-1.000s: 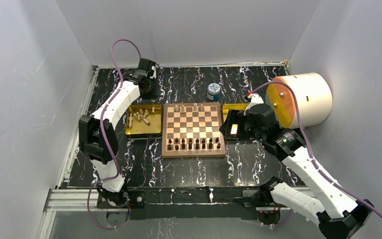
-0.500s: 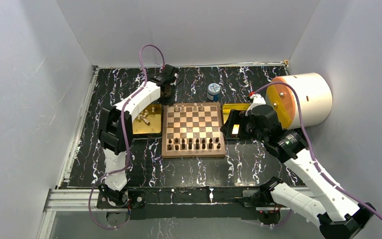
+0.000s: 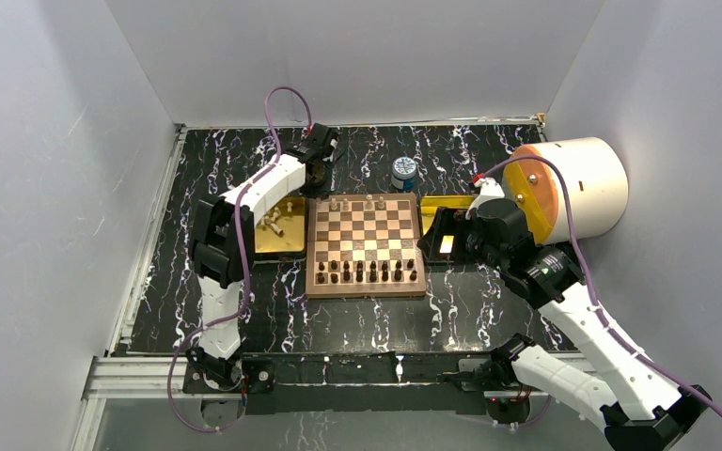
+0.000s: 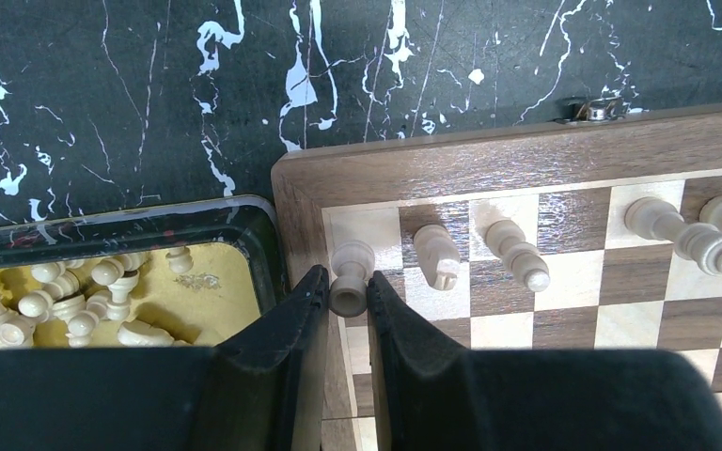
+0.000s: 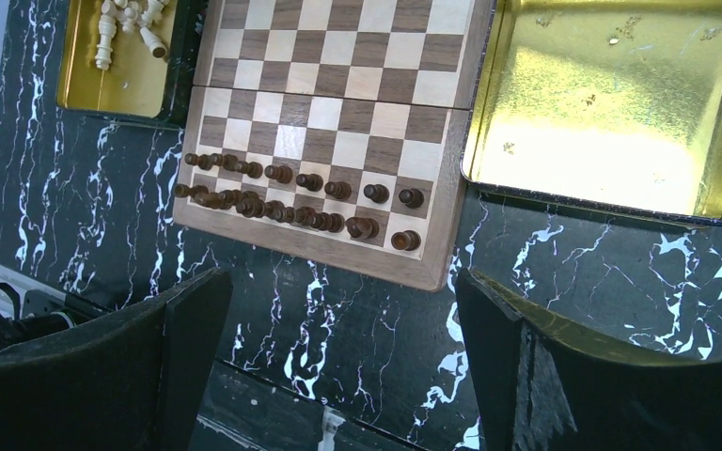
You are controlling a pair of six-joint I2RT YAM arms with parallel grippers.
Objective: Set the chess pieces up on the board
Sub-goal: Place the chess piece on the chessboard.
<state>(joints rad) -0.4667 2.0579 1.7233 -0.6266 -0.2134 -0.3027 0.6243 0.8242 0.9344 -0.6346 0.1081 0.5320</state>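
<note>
Landmark: the board, a checkered wooden square with a reddish border; I give every place relative to it.
Left gripper: over the board's far-left corner. I see its jaws drawn narrow, pinching one cream piece between the black fingers.
Held piece: upright, at the corner square of the far row. I cannot tell whether its base touches the wood.
Chess pieces: four more cream ones stand along the same far row. Two are just beside the held piece and two are farther along, close together.
Loose cream pieces: they lie tumbled in the left tray, whose rim touches the board's left edge.
Dark pieces: two filled rows on the board's near side.
Right gripper: beside the board's right edge, jaws spread wide with nothing between them.
Right tray: gold, against the board's right edge. I see only a few specks in it.
Jar: blue and white, just beyond the board's far edge.
</note>
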